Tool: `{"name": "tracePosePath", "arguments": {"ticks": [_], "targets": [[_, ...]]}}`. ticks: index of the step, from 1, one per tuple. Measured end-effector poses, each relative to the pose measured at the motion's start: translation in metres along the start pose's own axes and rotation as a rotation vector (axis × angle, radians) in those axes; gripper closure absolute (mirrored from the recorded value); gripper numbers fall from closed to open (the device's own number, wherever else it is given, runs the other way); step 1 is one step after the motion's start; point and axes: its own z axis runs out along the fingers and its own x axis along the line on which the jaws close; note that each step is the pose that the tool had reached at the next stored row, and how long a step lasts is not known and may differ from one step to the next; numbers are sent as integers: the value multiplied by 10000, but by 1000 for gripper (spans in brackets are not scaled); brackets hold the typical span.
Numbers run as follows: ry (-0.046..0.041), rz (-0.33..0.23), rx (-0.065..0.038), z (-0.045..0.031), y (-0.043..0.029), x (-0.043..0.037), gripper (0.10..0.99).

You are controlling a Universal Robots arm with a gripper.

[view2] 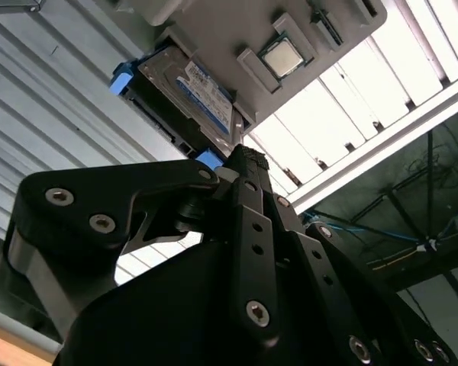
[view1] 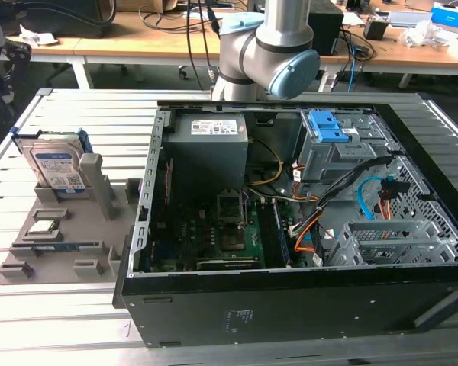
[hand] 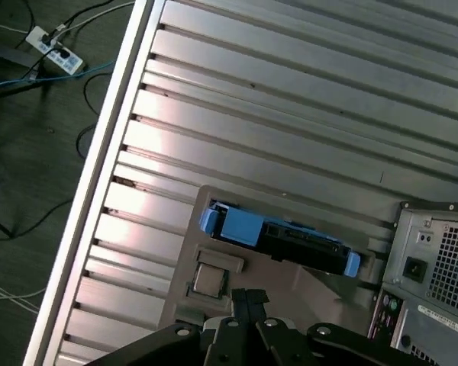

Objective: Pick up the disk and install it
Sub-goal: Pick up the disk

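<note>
The disk point(view1: 57, 168) stands on edge in a slot of the grey holder tray point(view1: 69, 229) at the exterior view's left, its white-and-blue label facing forward and blue rails on its sides. Both wrist views look down on it: the disk point(view2: 191, 91) shows its label, and the disk point(hand: 278, 236) shows its blue rail and black edge. My gripper point(view2: 246, 158) is black, its fingers together with nothing between them. In the first wrist view the gripper point(hand: 248, 296) hangs above the tray, well apart from the disk.
An open computer case point(view1: 290, 191) lies on the slatted metal table point(view1: 76, 107), with a grey drive cage with blue latches point(view1: 332, 137) and a power-supply box point(view1: 210, 145) inside. A processor chip point(view1: 43, 226) lies on the tray. My arm point(view1: 263, 53) is behind the case.
</note>
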Motion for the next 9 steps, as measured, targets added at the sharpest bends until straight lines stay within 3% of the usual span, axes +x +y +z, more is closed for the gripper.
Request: {"name": "tracePosePath", "arguments": {"ticks": [9], "targets": [[55,-1503,-36,0,0,0,980]]}}
